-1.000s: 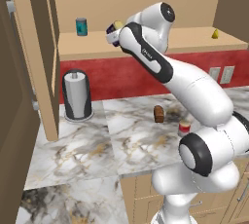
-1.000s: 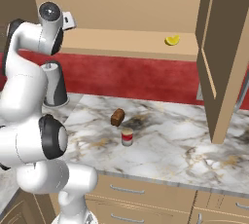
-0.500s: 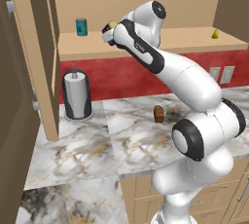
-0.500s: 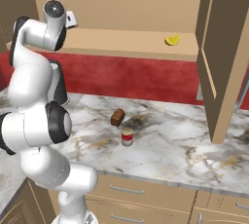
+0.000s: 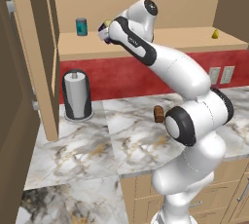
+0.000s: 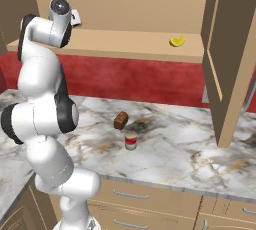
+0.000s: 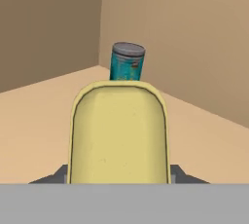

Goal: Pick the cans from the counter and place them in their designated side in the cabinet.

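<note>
The counter (image 5: 121,135) and the cabinet (image 5: 160,40) shelf are seen from behind the arm in both base views, once from its left and once from its right, looking forward and down. The shelf is viewed closely and at a downward slant in the hand view, toward the teal can (image 7: 127,61).

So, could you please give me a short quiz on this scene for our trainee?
1. True or false: the gripper is shut on the blue can.
2. Which stands on the counter beside the brown block? A blue can; B red can; C mug.
3. Fill in: on the cabinet shelf, beyond the held can, stands a ___ can.
Key: 1 false; 2 B; 3 teal can.
</note>
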{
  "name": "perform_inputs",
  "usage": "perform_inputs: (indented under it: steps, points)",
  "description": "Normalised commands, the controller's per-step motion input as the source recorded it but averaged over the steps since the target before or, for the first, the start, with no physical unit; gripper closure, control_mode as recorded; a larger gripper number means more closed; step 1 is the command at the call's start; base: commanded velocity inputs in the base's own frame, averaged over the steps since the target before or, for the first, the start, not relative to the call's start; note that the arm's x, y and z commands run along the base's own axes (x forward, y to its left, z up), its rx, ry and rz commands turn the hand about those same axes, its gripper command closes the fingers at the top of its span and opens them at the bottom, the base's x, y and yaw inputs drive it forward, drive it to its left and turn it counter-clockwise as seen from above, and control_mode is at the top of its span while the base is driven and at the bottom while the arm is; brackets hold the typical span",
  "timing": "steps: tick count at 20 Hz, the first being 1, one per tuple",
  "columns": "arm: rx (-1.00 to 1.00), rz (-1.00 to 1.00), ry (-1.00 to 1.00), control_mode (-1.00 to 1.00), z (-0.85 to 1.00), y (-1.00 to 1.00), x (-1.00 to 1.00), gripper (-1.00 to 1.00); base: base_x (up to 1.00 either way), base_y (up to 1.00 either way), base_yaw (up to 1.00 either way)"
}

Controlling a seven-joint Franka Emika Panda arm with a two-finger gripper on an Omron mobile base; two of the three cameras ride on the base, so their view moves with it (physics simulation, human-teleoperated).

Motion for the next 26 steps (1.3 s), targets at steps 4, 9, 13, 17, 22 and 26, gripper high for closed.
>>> perform_inputs:
  steps: [4, 9, 13, 17, 22, 26]
  points:
    - [-0.02, 0.0, 0.02, -1.0, -0.05, 0.1, 0.39, 1.0, 0.0, 0.0, 0.0]
    - [-0.02, 0.0, 0.01, -1.0, -0.02, 0.07, 0.38, 1.0, 0.0, 0.0, 0.0]
    - [-0.02, 0.0, 0.02, -1.0, -0.09, 0.09, 0.35, 1.0, 0.0, 0.0, 0.0]
    - [-0.03, 0.0, 0.02, -1.0, -0.11, 0.1, 0.34, 1.0, 0.0, 0.0, 0.0]
    - [-0.03, 0.0, 0.01, -1.0, -0.12, 0.07, 0.32, 1.0, 0.0, 0.0, 0.0]
    - [-0.03, 0.01, 0.0, -1.0, -0.18, 0.05, 0.27, 1.0, 0.0, 0.0, 0.0]
